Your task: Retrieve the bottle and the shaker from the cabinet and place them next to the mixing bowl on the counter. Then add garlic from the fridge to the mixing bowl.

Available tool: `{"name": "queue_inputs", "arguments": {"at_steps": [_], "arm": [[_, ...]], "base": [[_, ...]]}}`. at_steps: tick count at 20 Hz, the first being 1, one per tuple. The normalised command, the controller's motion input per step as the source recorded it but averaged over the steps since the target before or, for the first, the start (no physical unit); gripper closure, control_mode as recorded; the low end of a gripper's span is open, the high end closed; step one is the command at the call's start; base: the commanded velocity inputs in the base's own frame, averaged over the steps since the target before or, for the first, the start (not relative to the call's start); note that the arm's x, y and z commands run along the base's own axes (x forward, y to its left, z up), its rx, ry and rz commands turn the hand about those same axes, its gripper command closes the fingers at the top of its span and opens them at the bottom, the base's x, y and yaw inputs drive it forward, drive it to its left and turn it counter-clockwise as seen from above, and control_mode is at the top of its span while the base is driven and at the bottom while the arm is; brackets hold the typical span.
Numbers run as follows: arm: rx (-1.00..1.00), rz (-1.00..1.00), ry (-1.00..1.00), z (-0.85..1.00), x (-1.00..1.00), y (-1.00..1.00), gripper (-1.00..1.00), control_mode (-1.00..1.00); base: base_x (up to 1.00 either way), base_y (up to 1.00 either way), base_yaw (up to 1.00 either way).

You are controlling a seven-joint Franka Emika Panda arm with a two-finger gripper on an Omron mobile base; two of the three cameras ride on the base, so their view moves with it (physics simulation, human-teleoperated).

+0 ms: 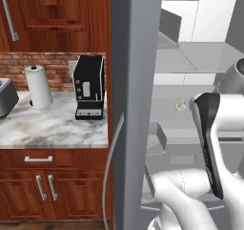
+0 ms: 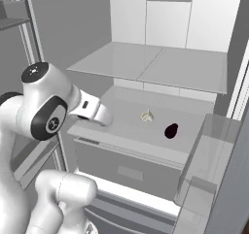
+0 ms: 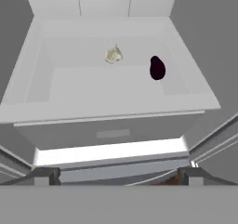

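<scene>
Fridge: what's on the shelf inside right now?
On the fridge shelf lie the garlic and, apart beside it, a dark purple egg-shaped item. The closed drawer below hides whatever it holds.

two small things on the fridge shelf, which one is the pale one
The garlic, an off-white lump on the fridge shelf. The dark purple-black item beside it is the other one.

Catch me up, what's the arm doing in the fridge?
The arm is reaching into the open fridge toward the garlic, which lies on a white shelf beside a dark purple item. The tool is open, holds nothing, and is short of the garlic, out in front of the shelf's edge. To the left, a coffee machine, a paper towel roll and a toaster stand on the counter.
</scene>
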Motion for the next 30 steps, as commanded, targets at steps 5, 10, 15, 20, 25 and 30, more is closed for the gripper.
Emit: {"name": "queue_inputs", "arguments": {"at_steps": [5, 10, 15, 20, 25, 30], "arm": [[0.00, 0.08, -0.16, -0.44, 0.17, -0.10, -1.00, -1.00], [0.00, 0.02, -0.11, -0.16, 0.12, -0.27, -1.00, -1.00], [0.00, 0.01, 0.00, 0.00, 0.45, -0.22, -1.00, -1.00], [0.00, 0.00, 0.01, 0.00, 0.74, -0.01, -1.00, -1.00], [0.00, 0.00, 0.03, -0.08, 0.68, 0.00, -1.00, -1.00], [0.00, 0.05, 0.01, -0.38, 0.56, -0.03, -1.00, -1.00]], "base": [[0.00, 0.00, 0.00], [0.00, 0.00, 0.00], [0.00, 0.00, 0.00], [0.00, 0.00, 0.00], [0.00, 0.00, 0.00], [0.00, 0.00, 0.00]]}}
